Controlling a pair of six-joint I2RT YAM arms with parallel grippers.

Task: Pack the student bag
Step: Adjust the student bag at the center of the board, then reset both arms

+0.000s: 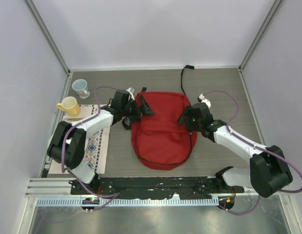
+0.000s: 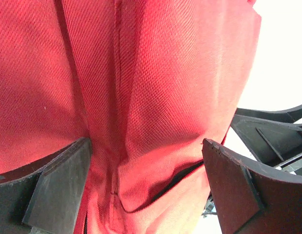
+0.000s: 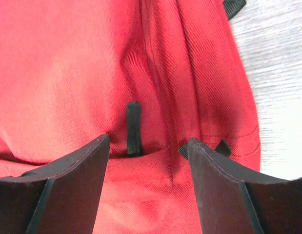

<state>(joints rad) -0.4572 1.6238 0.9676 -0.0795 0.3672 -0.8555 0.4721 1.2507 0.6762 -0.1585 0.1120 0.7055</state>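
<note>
The student bag (image 1: 160, 139), a red backpack, lies flat in the middle of the grey wood-grain table (image 1: 224, 87). Its rounded end points toward the arm bases and a black strap (image 1: 184, 80) trails off its far edge.

The left arm rises from its base, folds at the elbow and reaches forward and to the right. This puts the left gripper (image 1: 143, 109) at the bag's far left corner. In the left wrist view its jaws stand wide apart, one on each side of a bulging fold of red fabric (image 2: 165, 73), and they pinch nothing.

The right arm mirrors that pose, with its elbow out to the right and its forearm angled in toward the bag. The right gripper (image 1: 183, 118) sits over the bag's right edge. In the right wrist view its jaws are also parted, hanging just above the red cloth (image 3: 68, 63), and a black zipper pull (image 3: 133, 127) shows in the gap between them. They hold nothing.

To the left, a yellow mug (image 1: 69, 106) stands at the far end of a patterned mat (image 1: 94, 144). A pale blue mug (image 1: 81, 87) stands beyond it.
</note>
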